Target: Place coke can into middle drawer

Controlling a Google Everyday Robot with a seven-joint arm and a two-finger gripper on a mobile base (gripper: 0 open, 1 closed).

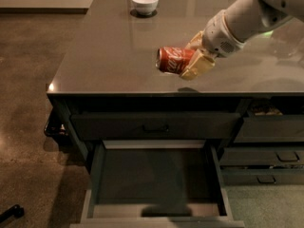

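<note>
The coke can (pixel 172 60) is red with white script and lies on its side, held just above the dark countertop (pixel 109 56) near its front edge. My gripper (pixel 193 56) comes in from the upper right and is shut on the can, with one pale fingertip (pixel 195 68) in front of it and the other behind. The middle drawer (pixel 154 177) stands pulled open below the counter, its dark floor bare, in front of and below the can.
A white bowl (pixel 145 3) sits at the back of the counter. A closed top drawer with a black handle (pixel 156 127) is above the open one. Narrower drawers (pixel 266 153) stack at the right. Concrete floor lies to the left.
</note>
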